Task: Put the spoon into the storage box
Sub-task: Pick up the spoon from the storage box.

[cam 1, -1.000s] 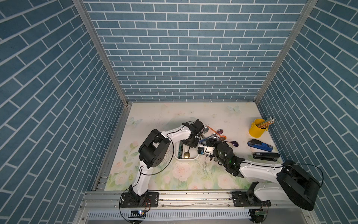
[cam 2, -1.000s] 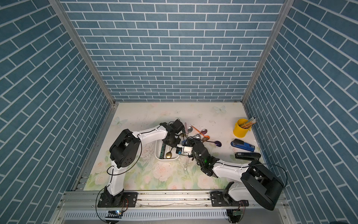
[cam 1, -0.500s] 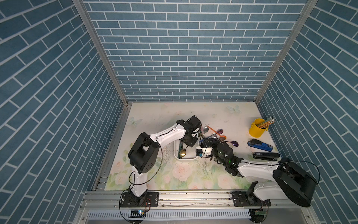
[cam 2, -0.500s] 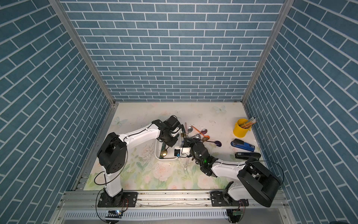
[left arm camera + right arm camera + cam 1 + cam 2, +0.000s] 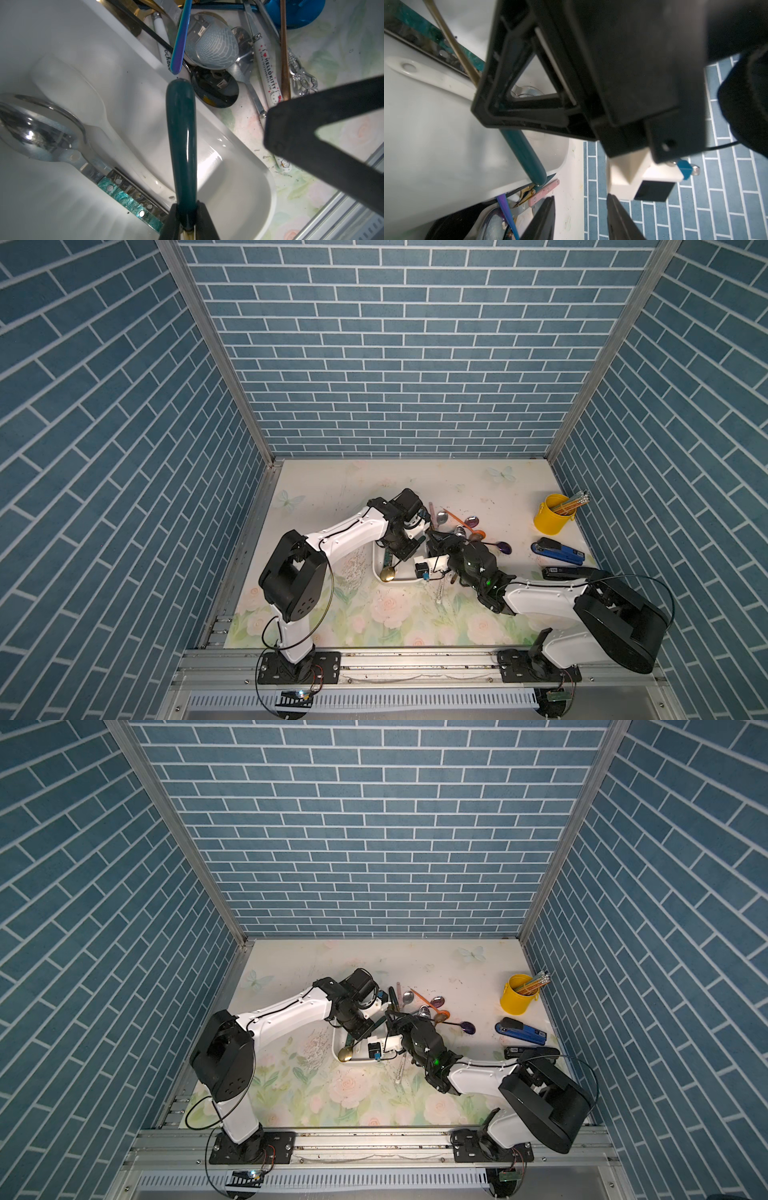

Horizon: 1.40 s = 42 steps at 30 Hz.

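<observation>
Walls papered in a blue brick pattern (image 5: 374, 364) enclose a pale floral tabletop (image 5: 332, 614). 2 white and black robot arms reach in from a rail at the near edge and meet at mid-table: the left arm (image 5: 345, 531) and the right arm (image 5: 540, 597).

Below their wrists sits the storage box (image 5: 376, 562), a white rectangular plastic tray with rounded corners and low walls.

At the far right stands a yellow cylindrical cup full of pencils (image 5: 550, 518). Nearer than it lie 2 staplers, a blue stapler (image 5: 559, 551) and a black stapler (image 5: 565, 572).

A loose heap of mixed spoons (image 5: 461, 526) lies on the table against the box's far right side.

The left gripper (image 5: 188, 204) is clamped on the teal-handled spoon with a gold bowl (image 5: 180, 135). It pinches the handle where the teal meets the gold stem. The spoon slants across the box. In a top view its gold bowl (image 5: 388, 573) shows at the box's near end, and its handle tip reaches the rim next to the heap.

The right gripper (image 5: 579, 199) is close by, over the heap side of the box, its fingers (image 5: 546, 216) parted with nothing between them.

3 other spoons lie flat inside the box: a steel spoon with a turquoise marbled handle (image 5: 41, 133), a steel spoon with a dark marbled handle and a white plastic spoon (image 5: 72, 89).
</observation>
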Each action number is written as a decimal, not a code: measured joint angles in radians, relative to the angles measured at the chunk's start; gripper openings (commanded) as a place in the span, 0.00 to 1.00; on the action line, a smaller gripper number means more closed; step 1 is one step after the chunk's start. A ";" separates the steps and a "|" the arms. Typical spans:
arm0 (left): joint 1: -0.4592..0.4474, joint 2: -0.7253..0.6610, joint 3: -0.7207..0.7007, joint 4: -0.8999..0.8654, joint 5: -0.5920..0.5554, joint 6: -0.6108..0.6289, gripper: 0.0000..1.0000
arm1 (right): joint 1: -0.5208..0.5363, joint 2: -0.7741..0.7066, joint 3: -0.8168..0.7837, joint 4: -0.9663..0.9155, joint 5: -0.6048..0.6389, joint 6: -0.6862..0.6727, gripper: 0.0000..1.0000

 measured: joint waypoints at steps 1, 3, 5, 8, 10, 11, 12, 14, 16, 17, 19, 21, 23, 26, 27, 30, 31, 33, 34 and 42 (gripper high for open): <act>0.001 -0.005 0.000 0.000 0.002 0.002 0.00 | 0.000 0.000 0.000 -0.004 -0.007 -0.009 0.51; 0.004 -0.014 0.000 -0.001 0.006 0.006 0.00 | 0.000 0.000 0.000 -0.016 -0.018 -0.020 0.51; 0.006 -0.020 0.000 -0.001 0.009 0.010 0.00 | 0.000 -0.001 0.000 -0.029 -0.029 -0.026 0.51; 0.007 -0.023 0.000 -0.001 0.017 0.014 0.00 | -0.001 -0.004 0.000 -0.054 -0.039 -0.039 0.60; 0.007 -0.023 0.000 -0.002 0.025 0.016 0.00 | -0.002 -0.008 0.000 -0.069 -0.042 -0.043 0.60; 0.007 -0.023 0.000 -0.002 0.031 0.016 0.00 | -0.003 -0.008 0.000 -0.071 -0.043 -0.043 0.60; 0.007 -0.024 0.000 -0.002 0.037 0.016 0.00 | -0.004 -0.008 0.000 -0.074 -0.043 -0.044 0.60; 0.007 -0.030 0.000 -0.005 0.047 0.017 0.00 | -0.006 -0.008 0.000 -0.077 -0.045 -0.046 0.60; 0.007 -0.042 0.000 -0.008 0.059 0.017 0.00 | -0.006 -0.005 0.005 -0.084 -0.049 -0.053 0.60; 0.007 -0.048 0.000 -0.008 0.063 0.016 0.00 | -0.008 -0.002 0.009 -0.087 -0.050 -0.057 0.60; 0.007 -0.064 0.000 -0.009 0.074 0.017 0.00 | -0.009 0.015 0.024 -0.093 -0.053 -0.068 0.60; 0.007 -0.076 0.000 -0.009 0.083 0.017 0.00 | -0.011 0.035 0.040 -0.093 -0.052 -0.075 0.60; 0.005 -0.086 0.000 -0.009 0.093 0.017 0.00 | -0.014 0.052 0.052 -0.093 -0.051 -0.077 0.60; 0.001 -0.091 -0.001 -0.009 0.104 0.018 0.00 | -0.017 0.073 0.068 -0.093 -0.049 -0.080 0.59; 0.000 -0.091 -0.003 -0.009 0.105 0.019 0.00 | -0.017 0.077 0.072 -0.093 -0.049 -0.085 0.58; -0.002 -0.091 -0.006 -0.013 0.109 0.021 0.00 | -0.017 0.085 0.081 -0.095 -0.049 -0.103 0.52; -0.002 -0.091 -0.006 -0.015 0.109 0.022 0.00 | -0.017 0.086 0.084 -0.101 -0.050 -0.114 0.49; -0.003 -0.091 -0.006 -0.017 0.111 0.024 0.00 | -0.017 0.086 0.089 -0.116 -0.055 -0.146 0.40; -0.005 -0.090 -0.006 -0.019 0.111 0.025 0.00 | -0.017 0.086 0.090 -0.126 -0.058 -0.160 0.34; -0.011 -0.069 0.000 -0.041 0.113 0.035 0.00 | -0.019 0.105 0.101 -0.140 -0.063 -0.230 0.17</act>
